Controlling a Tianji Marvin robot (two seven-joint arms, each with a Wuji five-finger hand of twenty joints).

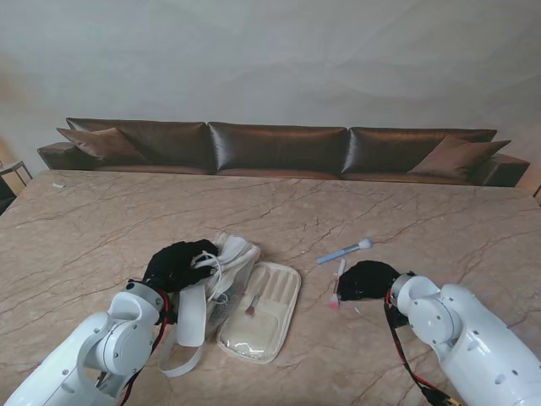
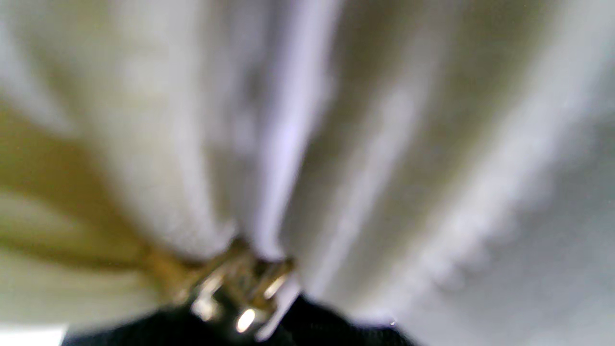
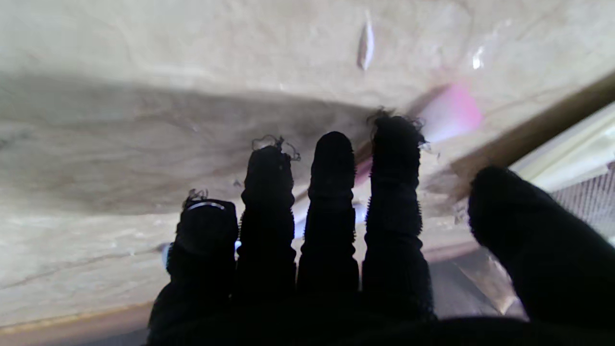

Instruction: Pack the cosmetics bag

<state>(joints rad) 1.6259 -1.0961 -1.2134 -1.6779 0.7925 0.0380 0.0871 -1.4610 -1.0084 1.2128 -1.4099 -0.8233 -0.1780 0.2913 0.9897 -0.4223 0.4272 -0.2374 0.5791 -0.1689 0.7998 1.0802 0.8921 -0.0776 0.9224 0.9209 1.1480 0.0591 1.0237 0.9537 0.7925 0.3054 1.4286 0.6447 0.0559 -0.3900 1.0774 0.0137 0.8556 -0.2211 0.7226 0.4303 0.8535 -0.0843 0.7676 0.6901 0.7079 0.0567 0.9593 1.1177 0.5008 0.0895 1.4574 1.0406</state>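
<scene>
Nearest me, both white arms rise from the bottom corners of the stand view onto the marble bench (image 1: 101,220).

The left hand (image 1: 177,264), in a black glove, lies on the left side of the bag (image 1: 232,292), among its bunched white fabric and straps. Whether its fingers are clamped on the cloth or only pressing on it I cannot tell. The left wrist view is a blur of pale folds with a gold metal fitting (image 2: 235,288) close to the lens and a dark edge of glove beside it.

The bag lies open just right of that hand. Its cream flap (image 1: 262,313) is spread flat on the bench, with a small brush lying loose on it and a clear pocket at the near end. A white strap (image 1: 182,359) loops out toward me.

The right hand (image 1: 365,280), also gloved in black, lies palm down on the bench, well apart from the bag. In the right wrist view its fingers (image 3: 331,192) are stretched out and spread, with the thumb set apart, gripping nothing. A pink-tipped brush (image 1: 337,288) lies by its fingertips, partly under them; the pink end (image 3: 451,113) shows blurred past the fingers.

A little farther out, a blue brush (image 1: 345,251) lies slantwise on the bench, clear of the hand.

Beyond the bench runs a brown sofa (image 1: 279,148) with cushions, against a pale wall.
</scene>
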